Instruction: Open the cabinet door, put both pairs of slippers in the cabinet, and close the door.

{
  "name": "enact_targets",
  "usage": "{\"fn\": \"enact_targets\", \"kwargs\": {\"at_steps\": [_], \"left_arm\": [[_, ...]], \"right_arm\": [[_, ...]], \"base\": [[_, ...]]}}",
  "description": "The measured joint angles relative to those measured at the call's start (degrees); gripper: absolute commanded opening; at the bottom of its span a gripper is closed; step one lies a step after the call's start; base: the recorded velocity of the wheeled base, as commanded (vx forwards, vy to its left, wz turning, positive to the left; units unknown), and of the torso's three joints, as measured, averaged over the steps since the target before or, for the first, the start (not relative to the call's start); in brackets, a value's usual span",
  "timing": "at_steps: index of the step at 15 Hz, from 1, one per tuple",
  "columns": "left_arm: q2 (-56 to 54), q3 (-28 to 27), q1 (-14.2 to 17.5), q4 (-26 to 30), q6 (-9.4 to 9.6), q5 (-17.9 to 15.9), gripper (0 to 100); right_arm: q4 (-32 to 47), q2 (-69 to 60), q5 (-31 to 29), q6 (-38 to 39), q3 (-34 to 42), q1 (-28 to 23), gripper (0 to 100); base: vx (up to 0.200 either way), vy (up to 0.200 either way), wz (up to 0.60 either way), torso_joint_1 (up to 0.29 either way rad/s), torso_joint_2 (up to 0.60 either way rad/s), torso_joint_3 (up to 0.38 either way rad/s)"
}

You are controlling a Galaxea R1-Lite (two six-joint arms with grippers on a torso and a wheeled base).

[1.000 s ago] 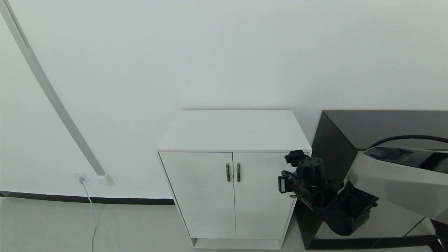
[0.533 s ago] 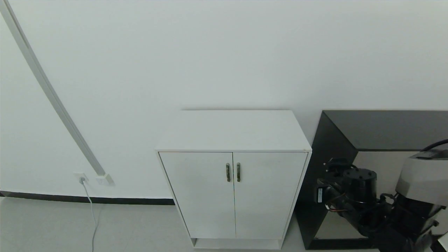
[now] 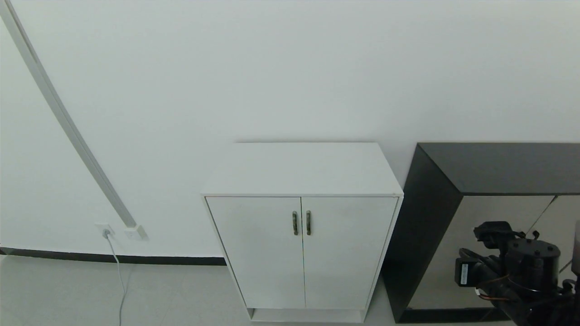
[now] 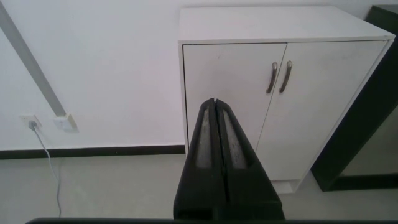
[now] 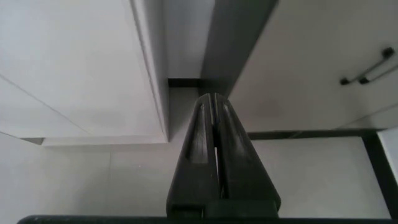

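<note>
1. Here is the white cabinet (image 3: 301, 170), standing against the wall (image 3: 272, 68) with a dark mirrored unit (image 3: 430, 213) just beside it on the robot's right.
2. Both doors are shut, left door (image 3: 258, 249) and right door (image 3: 344, 249) meeting at the centre. The two handles (image 3: 295, 222) are upright bars side by side along that seam.
3. The left gripper (image 4: 215, 101) is clenched, fingers pressed flat together with nothing between them. It faces the cabinet front from well back and touches nothing.
4. The right gripper (image 5: 215, 96) is clenched and empty too. The right arm (image 3: 512, 267) sits low in front of the dark mirrored unit, well apart from the handles.
5. Which step is this? Shut doors and two empty grippers fit either end of the job: the opening not yet begun, or the closing already done. These views alone don't settle it.
6. If it is the opening, the next move calls for one gripper to spread its fingers and come in square to a handle. It then closes around the bar and pulls along the door's hinge arc, not straight back.
7. The handles stand very close together, so I'd judge the fingers must slip round one bar without catching its neighbour.
</note>
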Motion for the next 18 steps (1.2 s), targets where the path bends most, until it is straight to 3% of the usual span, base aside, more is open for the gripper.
{"fn": "enact_targets", "kwargs": {"at_steps": [7,13,18], "left_arm": [[0.0,0.0,0.1,0.0,0.00,0.0,0],[0.0,0.0,0.0,0.0,0.02,0.0,0],[0.0,0.0,0.0,0.0,0.00,0.0,0]], "right_arm": [[1.5,-9.0,0.1,-0.9,6.0,-1.4,0],[19.4,-23.0,1.0,-0.8,6.2,-2.5,0],[40.8,-38.2,4.6,-0.7,6.2,-2.5,0]], "base": [[0.000,0.000,0.00,0.000,0.00,0.000],[0.000,0.000,0.00,0.000,0.00,0.000],[0.000,0.000,0.00,0.000,0.00,0.000]]}}
